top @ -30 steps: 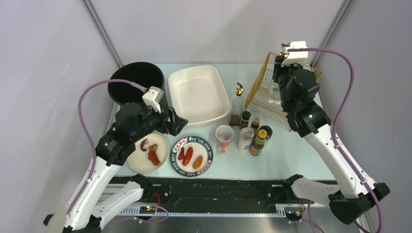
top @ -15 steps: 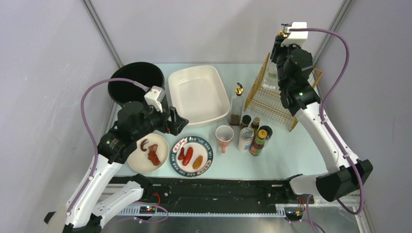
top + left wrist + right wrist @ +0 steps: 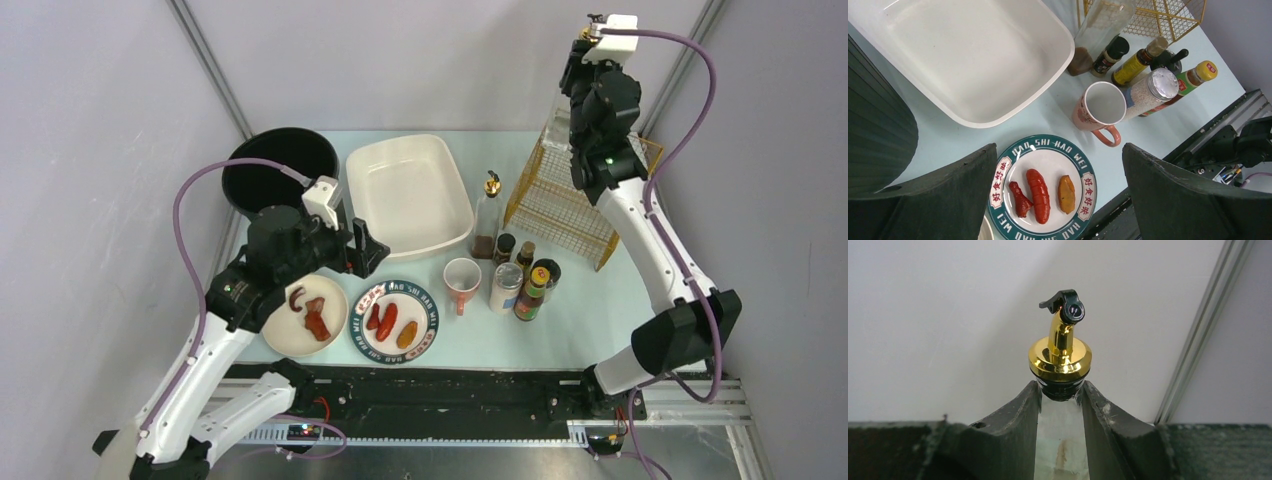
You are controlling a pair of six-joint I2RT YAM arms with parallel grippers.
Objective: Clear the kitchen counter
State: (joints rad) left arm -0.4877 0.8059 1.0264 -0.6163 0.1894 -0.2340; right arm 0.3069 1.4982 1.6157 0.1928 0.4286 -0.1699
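The pale mint kitchen counter [image 3: 600,320] carries plates, a mug and bottles. My right gripper [image 3: 1060,390] is raised high over the gold wire basket [image 3: 560,205] and is shut on the neck of a glass bottle [image 3: 1060,352] with a gold pourer and black spout; the pourer [image 3: 585,36] shows at the arm's top. My left gripper [image 3: 1059,150] hangs open and holds nothing above a teal-rimmed plate [image 3: 1048,142] that bears a red sausage, a small red drumstick and a yellow piece. The plate sits between its fingers in the left wrist view.
A white tub [image 3: 408,190] and a black pot [image 3: 280,165] stand at the back. A plain plate [image 3: 335,300] with dark red food lies front left. A pink mug [image 3: 461,280], another pourer bottle [image 3: 487,215] and several sauce bottles [image 3: 525,280] cluster at centre.
My right arm has moved the bottle, already held high, further back and slightly up. The left arm has barely shifted.
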